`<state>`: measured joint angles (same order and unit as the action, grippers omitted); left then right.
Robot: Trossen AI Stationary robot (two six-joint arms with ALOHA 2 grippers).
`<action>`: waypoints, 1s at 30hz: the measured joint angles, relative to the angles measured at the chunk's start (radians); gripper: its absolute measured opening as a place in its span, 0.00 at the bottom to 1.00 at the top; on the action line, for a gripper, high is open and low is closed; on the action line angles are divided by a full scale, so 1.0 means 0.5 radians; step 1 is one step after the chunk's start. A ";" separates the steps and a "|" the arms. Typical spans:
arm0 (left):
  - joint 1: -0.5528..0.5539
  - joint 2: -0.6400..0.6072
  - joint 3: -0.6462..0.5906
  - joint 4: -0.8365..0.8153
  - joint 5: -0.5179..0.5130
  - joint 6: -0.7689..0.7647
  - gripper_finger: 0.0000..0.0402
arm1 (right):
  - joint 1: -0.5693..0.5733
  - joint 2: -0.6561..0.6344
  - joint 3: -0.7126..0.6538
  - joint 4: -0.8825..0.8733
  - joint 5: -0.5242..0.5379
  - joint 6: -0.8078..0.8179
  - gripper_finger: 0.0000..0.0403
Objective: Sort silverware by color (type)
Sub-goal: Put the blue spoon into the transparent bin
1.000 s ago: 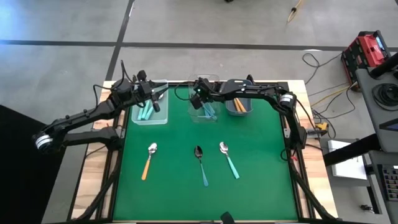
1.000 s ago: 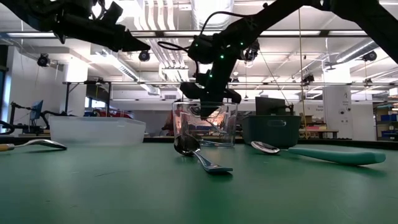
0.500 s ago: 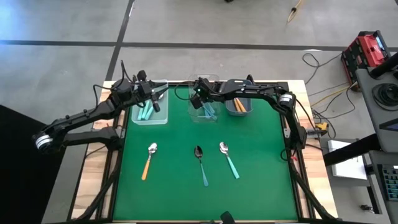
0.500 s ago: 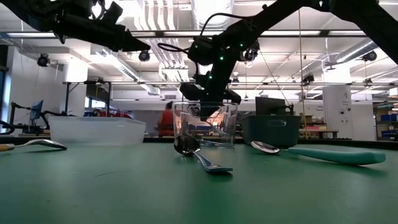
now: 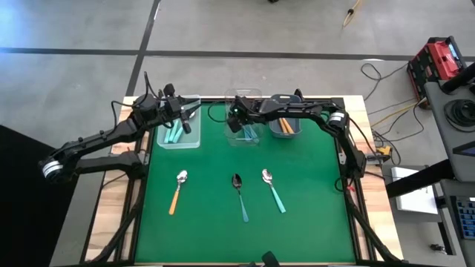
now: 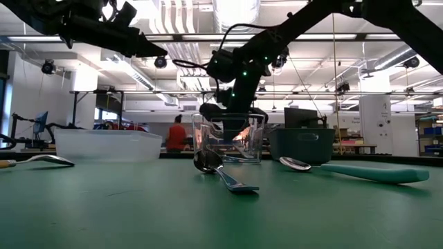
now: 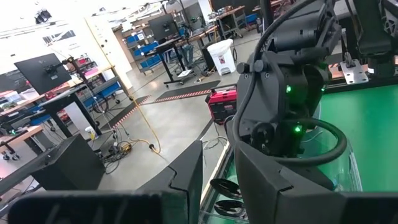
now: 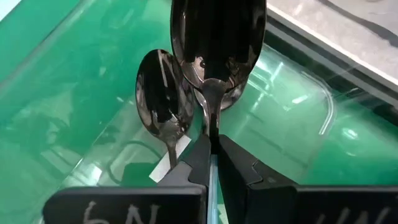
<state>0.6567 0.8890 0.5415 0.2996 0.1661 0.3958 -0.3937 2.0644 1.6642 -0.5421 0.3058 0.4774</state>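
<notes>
A: Spoons?
B: Three lie loose on the green mat point(image 5: 312, 222) — orange-handled spoon point(image 5: 178, 190), blue-handled spoon point(image 5: 240, 195), mint-handled spoon point(image 5: 272, 188). More sit in the bins at the far edge.
A: Right gripper point(image 8: 210, 163)?
B: Over the middle clear bin point(image 5: 243, 127), jaws clamped on a dark spoon point(image 8: 217, 43) — another dark-bowled spoon point(image 8: 163, 102) lies just beside it.
A: Left gripper point(image 5: 183, 111)?
B: Above the left clear bin point(image 5: 178, 137), mint handles inside. Narrow gap between fingers; can't tell if it's holding anything.

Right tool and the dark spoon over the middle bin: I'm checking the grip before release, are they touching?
Touching. The right wrist view shows the right tool shut on the dark spoon at its neck, no gap, above the clear middle bin.
</notes>
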 joint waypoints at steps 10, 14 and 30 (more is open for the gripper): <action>0.000 0.000 0.000 -0.001 0.001 0.011 0.19 | -0.006 0.061 0.000 0.003 -0.034 -0.003 0.02; 0.000 0.000 0.000 -0.001 0.000 0.013 0.19 | -0.006 0.063 0.000 0.014 -0.034 -0.003 0.03; 0.000 0.000 0.000 -0.001 0.000 0.014 0.19 | -0.006 0.063 0.000 0.064 -0.027 0.030 0.04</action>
<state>0.6567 0.8890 0.5415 0.2993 0.1664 0.4026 -0.3965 2.0960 1.6642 -0.5102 0.2924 0.4923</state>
